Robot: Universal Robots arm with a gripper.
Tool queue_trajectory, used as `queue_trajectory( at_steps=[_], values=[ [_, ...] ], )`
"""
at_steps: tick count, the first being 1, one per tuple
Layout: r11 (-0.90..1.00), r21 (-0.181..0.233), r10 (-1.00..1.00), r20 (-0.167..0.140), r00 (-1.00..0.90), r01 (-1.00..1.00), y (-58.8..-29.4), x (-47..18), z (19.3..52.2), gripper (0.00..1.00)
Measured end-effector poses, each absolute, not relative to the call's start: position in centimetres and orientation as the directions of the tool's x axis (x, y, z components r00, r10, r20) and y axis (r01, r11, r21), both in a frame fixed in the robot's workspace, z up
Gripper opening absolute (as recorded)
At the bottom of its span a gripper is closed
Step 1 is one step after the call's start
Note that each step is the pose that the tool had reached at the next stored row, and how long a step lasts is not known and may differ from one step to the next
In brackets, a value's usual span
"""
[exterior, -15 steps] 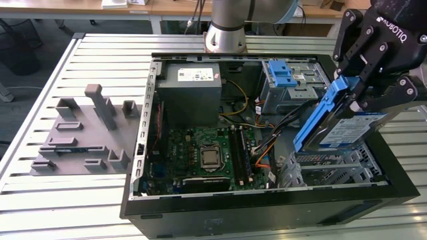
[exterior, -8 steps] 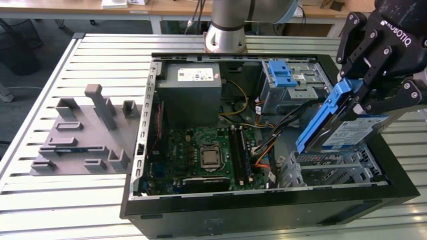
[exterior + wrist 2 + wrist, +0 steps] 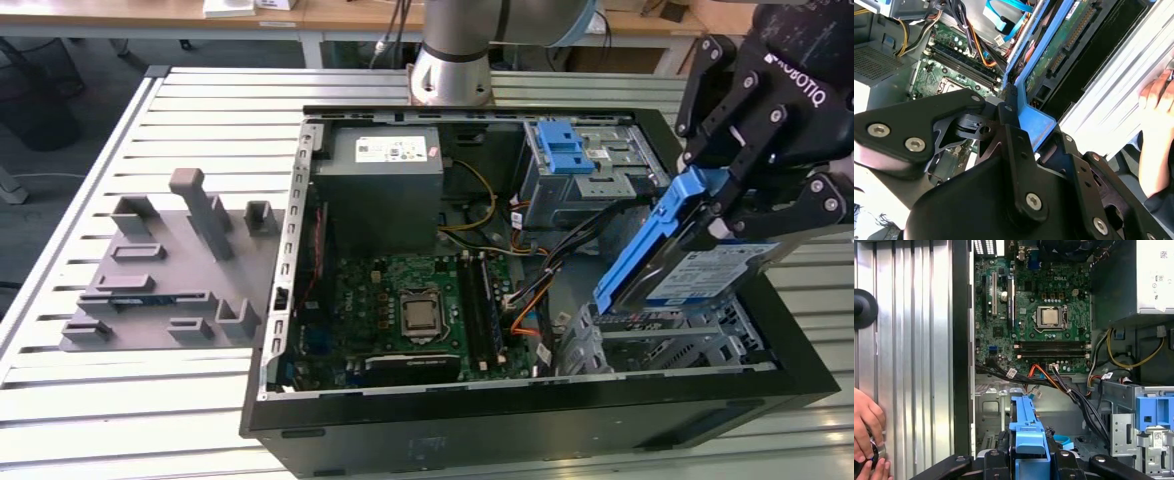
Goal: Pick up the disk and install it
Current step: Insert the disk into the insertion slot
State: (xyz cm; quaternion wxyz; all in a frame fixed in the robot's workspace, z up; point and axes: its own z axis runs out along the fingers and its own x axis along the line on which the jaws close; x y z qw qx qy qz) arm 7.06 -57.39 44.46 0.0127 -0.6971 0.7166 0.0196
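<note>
my gripper (image 3: pixel 741 210) is clamped on the disk (image 3: pixel 721 275) by its blue frame, holding it tilted just above the metal bay (image 3: pixel 667 345) in the computer case (image 3: pixel 534 425). pickup is done and installing is in hand; i judge it needs levelling and lining up with the bay.

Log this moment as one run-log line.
gripper: shut on disk | disk: tilted over drive cage of open computer case | install: not yet done
</note>
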Motion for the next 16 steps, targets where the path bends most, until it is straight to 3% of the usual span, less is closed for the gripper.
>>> queue_trajectory(
  at_steps=[16],
  values=[
    [0.023,0.010,-0.999,-0.045,-0.024,-1.000,-57.86,7.06,44.05,0.37]
  ],
)
